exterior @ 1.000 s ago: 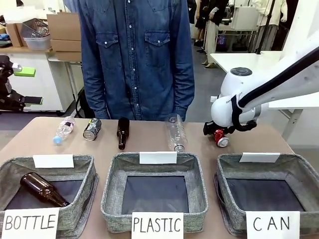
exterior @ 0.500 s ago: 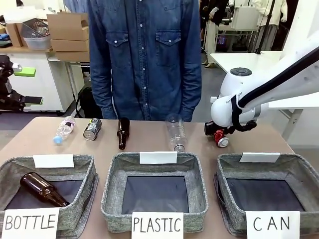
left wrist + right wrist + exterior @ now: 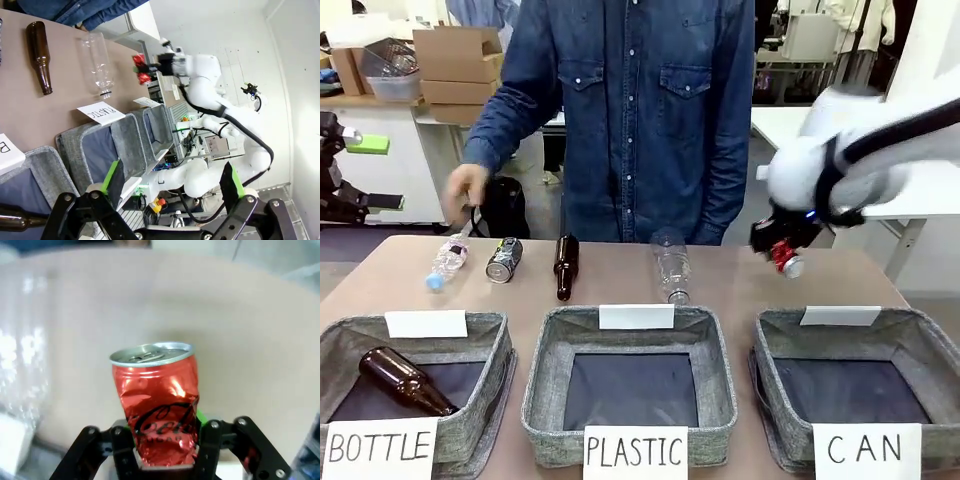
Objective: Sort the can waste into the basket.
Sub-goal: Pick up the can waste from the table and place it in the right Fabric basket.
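Note:
My right gripper (image 3: 778, 248) is shut on the crumpled red can (image 3: 787, 262) and holds it in the air above the table's far right, beyond the grey basket (image 3: 924, 346) signed "CAN". In the right wrist view the red can (image 3: 157, 400) stands upright between my fingers (image 3: 122, 447), with bare table behind it. The dark can (image 3: 504, 259) lies at the far left of the table. My left gripper (image 3: 172, 179) is open with nothing in it. From there the red can (image 3: 141, 70) shows far off in the other gripper.
Baskets signed "PLASTIC" (image 3: 545, 345) and "BOTTLE" (image 3: 490, 335) stand left of the CAN basket; a brown bottle (image 3: 405, 380) lies in the BOTTLE one. A brown bottle (image 3: 566, 265) and two clear bottles (image 3: 670, 265) (image 3: 448, 262) lie along the far edge. A person's hand (image 3: 465, 190) hangs over the left end.
My right gripper has lifted the red can off the table, up and slightly right. The person stepped to the right and brought a hand down toward the table's left end.

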`<action>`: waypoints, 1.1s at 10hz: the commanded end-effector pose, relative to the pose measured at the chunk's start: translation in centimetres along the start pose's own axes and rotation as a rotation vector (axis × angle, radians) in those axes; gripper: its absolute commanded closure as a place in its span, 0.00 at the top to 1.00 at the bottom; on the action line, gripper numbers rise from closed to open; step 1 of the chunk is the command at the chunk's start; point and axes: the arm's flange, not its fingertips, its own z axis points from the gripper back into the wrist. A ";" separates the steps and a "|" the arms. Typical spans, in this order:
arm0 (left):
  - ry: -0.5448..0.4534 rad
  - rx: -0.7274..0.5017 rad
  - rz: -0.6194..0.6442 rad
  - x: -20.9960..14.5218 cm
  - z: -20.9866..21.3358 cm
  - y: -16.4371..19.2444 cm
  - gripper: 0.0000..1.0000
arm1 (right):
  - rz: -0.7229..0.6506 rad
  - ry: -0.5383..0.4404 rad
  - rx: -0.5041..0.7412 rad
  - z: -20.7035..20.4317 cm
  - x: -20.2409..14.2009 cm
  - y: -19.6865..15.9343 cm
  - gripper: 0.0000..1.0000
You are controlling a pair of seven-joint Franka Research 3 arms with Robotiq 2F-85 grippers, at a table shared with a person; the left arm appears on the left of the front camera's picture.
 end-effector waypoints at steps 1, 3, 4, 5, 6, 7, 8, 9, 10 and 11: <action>-0.007 -0.017 -0.013 0.1 -0.2 -0.1 1.00 | 0.153 0.147 0.085 9.7 -7.2 -3.3 0.33; -0.007 -0.017 -0.013 0.1 -0.2 -0.1 1.00 | 0.295 0.247 0.240 14.4 -13.0 -4.9 0.33; -0.007 -0.017 -0.013 0.1 -0.2 -0.1 1.00 | 0.391 0.293 0.309 15.4 -15.8 -5.4 0.33; -0.007 -0.017 -0.013 0.1 -0.2 -0.1 1.00 | 0.478 0.318 0.348 15.1 -18.1 -5.1 0.33; -0.007 -0.017 -0.013 0.1 -0.2 -0.1 1.00 | 0.523 0.327 0.352 14.6 -19.4 -4.2 0.33; -0.007 -0.017 -0.013 0.1 -0.2 -0.1 1.00 | 0.517 0.310 0.330 14.3 -20.0 -3.7 0.33; -0.007 -0.017 -0.013 0.1 -0.2 -0.1 1.00 | 0.515 0.296 0.327 14.3 -20.3 -3.7 0.33; -0.007 -0.017 -0.013 0.1 -0.2 -0.1 1.00 | 0.519 0.293 0.329 14.2 -20.2 -3.8 0.33; -0.007 -0.017 -0.013 0.1 -0.2 -0.1 1.00 | 0.518 0.289 0.327 14.1 -20.3 -3.8 0.33; -0.007 -0.017 -0.013 0.1 -0.2 -0.1 1.00 | 0.506 0.276 0.318 14.1 -20.3 -3.8 0.33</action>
